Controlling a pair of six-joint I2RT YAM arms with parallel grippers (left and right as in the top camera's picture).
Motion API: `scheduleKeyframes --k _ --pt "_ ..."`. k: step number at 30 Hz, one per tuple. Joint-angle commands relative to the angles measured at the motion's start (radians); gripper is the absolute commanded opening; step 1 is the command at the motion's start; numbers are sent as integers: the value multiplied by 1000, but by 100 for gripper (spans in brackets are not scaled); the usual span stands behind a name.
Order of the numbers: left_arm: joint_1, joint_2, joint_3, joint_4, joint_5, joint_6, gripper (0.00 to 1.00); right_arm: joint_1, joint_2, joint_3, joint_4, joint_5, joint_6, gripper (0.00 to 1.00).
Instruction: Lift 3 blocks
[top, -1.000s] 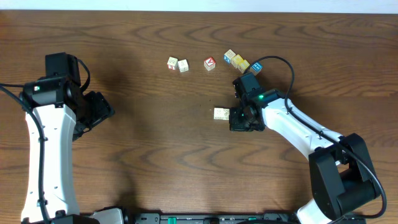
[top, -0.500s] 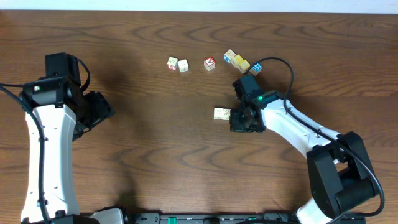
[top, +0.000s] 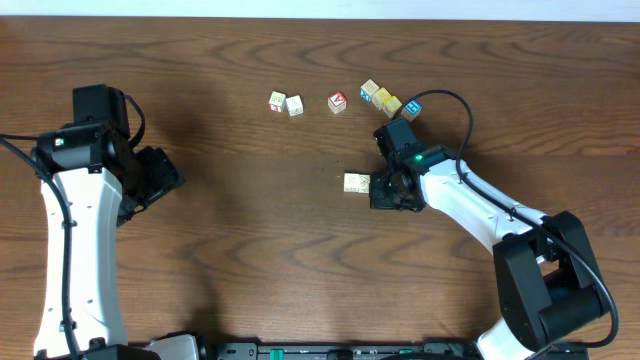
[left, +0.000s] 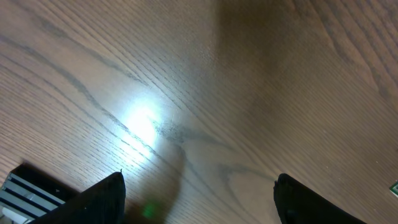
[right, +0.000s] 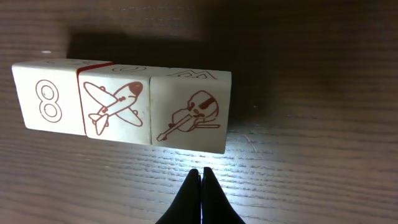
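Wood-grain table (top: 250, 250): three blocks (right: 124, 112) in a touching row. Right gripper (right: 201, 176): jaws together, just short of row. Suggest: open wide, straddle row ends, squeeze evenly, lift level.

We see a dark brown wood-grain table (top: 300, 260). Near its far edge lies a loose row of small wooden cubes. Two pale cubes with reddish marks (top: 277, 101) sit side by side, with a red-faced cube (top: 338, 102) apart to their right. Further right, a cream cube (top: 371, 90), a yellow cube (top: 388, 103) and a blue-faced cube (top: 412, 109) sit clustered together.

Overhead straight down, wrist views close, right shares blocks (right: 115, 109) with overhead
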Motion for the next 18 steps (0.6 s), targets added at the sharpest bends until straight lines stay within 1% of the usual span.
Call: scheduleKeyframes --k 1,18 --pt "3 -3 18 -6 -6 -9 77 7 14 -5 6 13 11 1" --pt "3 -3 18 -6 -6 -9 77 7 14 -5 33 14 11 1"
